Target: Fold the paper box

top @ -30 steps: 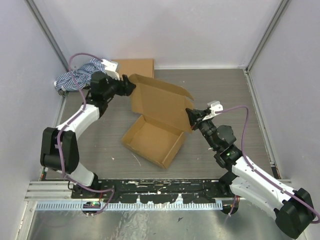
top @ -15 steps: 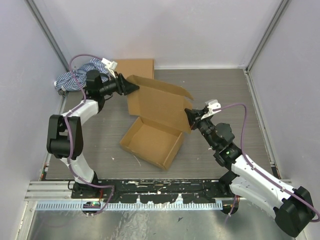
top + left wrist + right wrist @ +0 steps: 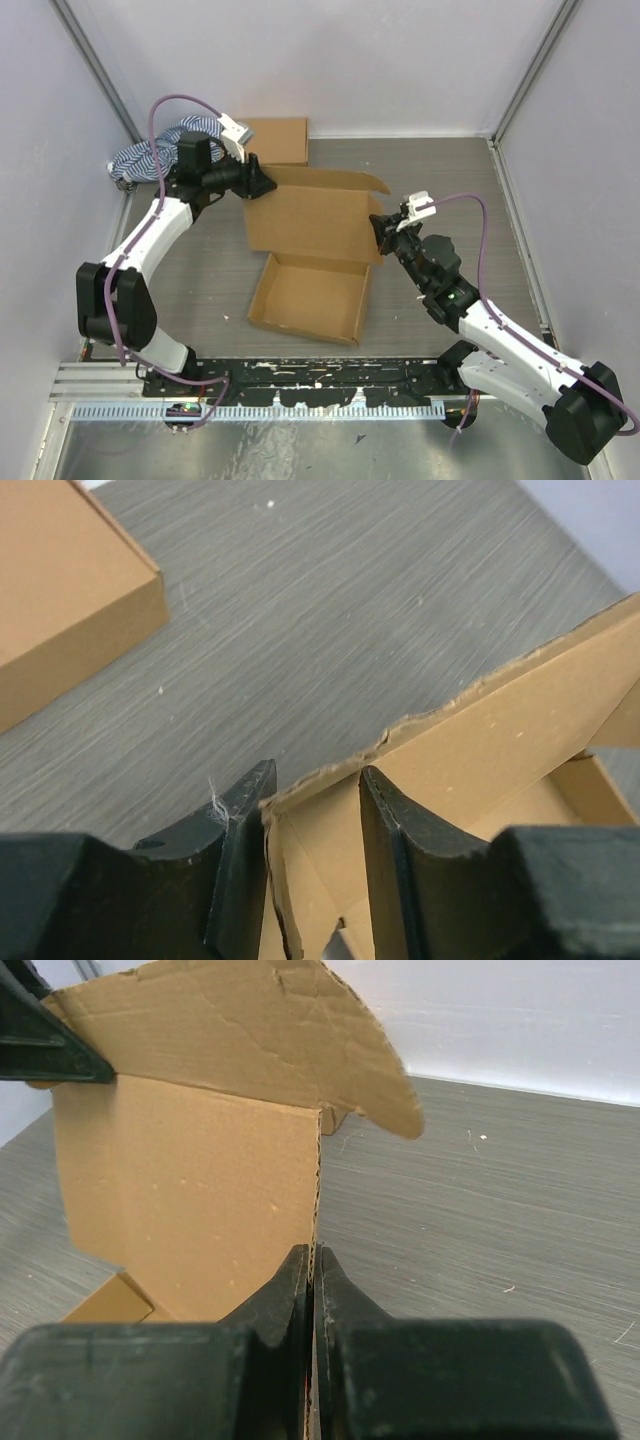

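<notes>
Right claw (image 3: 379,226) pinches the right edge of the raised lid (image 3: 310,215) of the box (image 3: 310,297), mid-frame on the tabletop (image 3: 450,180); left claw (image 3: 262,184) is closing on the lid's upper left corner. Uneven pulling could tear the lid or drag the box sideways

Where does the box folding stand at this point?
Done: the paper box has its tray walls standing. In hand: its lid stands upright, the right end effector shut on one side edge, the left end effector closing on the opposite corner. Left: lowering the lid onto the tray and tucking its flaps.
</notes>
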Motion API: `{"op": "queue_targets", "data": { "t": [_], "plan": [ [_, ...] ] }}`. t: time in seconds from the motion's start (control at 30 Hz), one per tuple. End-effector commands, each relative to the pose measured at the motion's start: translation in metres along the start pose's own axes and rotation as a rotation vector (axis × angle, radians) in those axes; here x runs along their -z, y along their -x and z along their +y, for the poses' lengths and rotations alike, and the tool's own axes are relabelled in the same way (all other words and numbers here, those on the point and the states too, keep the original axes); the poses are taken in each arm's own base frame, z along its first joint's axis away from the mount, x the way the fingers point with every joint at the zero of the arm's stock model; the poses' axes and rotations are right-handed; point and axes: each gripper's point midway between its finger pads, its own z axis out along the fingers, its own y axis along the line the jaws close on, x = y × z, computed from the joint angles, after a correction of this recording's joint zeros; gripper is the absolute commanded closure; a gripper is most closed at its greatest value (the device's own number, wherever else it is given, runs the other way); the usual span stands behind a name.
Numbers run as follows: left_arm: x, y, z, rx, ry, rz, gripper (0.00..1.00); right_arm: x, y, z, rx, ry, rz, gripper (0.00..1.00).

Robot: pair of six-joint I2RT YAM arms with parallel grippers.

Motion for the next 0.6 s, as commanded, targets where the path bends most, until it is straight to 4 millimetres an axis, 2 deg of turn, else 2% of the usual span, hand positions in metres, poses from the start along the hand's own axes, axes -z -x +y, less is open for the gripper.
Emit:
{"op": "queue_targets", "data": {
  "t": [0.0,0.17,0.3,0.47,0.57],
  "plan": [
    [0.016,-0.025,-0.012,-0.054,0.088,0.158,0.56,-0.004,0.032,0.013,-0.013,0.045,-0.058,0.99],
    [0.027,-0.026,-0.019,-0.081,0.113,0.214,0.56,0.0,0.031,0.013,-0.011,0.043,-0.057,0.99],
    [0.029,-0.026,-0.02,-0.103,0.116,0.183,0.56,0.002,0.031,0.011,-0.019,0.036,-0.064,0.99],
    [0.031,-0.011,-0.035,-0.112,0.066,0.082,0.64,0.002,0.031,0.009,-0.022,0.024,-0.059,0.99],
    [0.038,-0.004,-0.043,-0.124,0.059,0.04,0.7,-0.001,0.034,0.008,-0.03,0.008,-0.024,0.84]
  ]
}}
